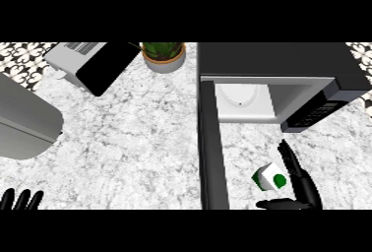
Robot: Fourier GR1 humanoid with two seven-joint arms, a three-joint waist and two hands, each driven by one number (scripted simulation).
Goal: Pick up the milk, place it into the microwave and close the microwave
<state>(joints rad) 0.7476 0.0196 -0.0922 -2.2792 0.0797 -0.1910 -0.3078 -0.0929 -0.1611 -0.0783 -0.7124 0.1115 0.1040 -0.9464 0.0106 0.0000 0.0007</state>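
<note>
I am at the picking-up step. The milk carton (pixel 272 179) sits on the counter (pixel 131 147) before the open microwave (pixel 280 91). My right hand (pixel 299 183) cups it with straight fingers, thumb underneath. Next I close them round it. My left hand (pixel 20 200) rests, fingers up.

Left hand (pixel 20 200) is mostly chopped off at the near edge, only the fingertips poke up. Right hand (pixel 296 183) loses its wrist and forearm the same way, and its fingers are just right of the milk (pixel 271 177), covering none of it. The open microwave door (pixel 212 147) runs out of view at the near edge. The grey appliance (pixel 25 123) is cut by the left edge.
</note>
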